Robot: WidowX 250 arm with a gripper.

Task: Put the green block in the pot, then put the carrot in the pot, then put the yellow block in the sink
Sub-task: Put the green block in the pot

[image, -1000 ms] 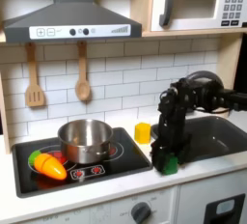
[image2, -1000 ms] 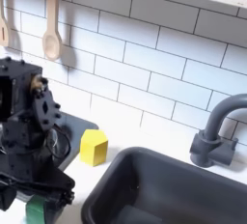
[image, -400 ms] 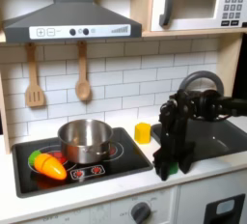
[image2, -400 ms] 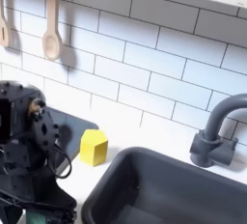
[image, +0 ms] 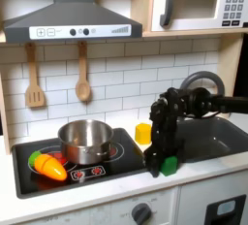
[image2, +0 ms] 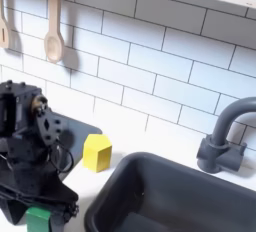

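The green block [image: 170, 165] [image2: 38, 219] sits on the white counter between the stovetop and the sink [image: 221, 138] [image2: 170, 191]. My gripper [image: 161, 163] [image2: 40, 206] is down over it. It stands open, with one finger on each side of the block. The yellow block [image: 143, 133] [image2: 97, 152] stands on the counter just behind the arm. In the first exterior view the steel pot [image: 85, 141] rests on the stovetop. The carrot [image: 48, 166] lies at its front left.
A dark curved faucet [image: 199, 81] [image2: 222, 136] rises behind the sink. Two wooden utensils [image: 82, 79] hang on the tiled wall above the stovetop [image: 107, 161]. The counter's front edge runs close below the gripper.
The arm has swung slightly to the first exterior view's left while staying low. The green block is in the same spot on the counter.
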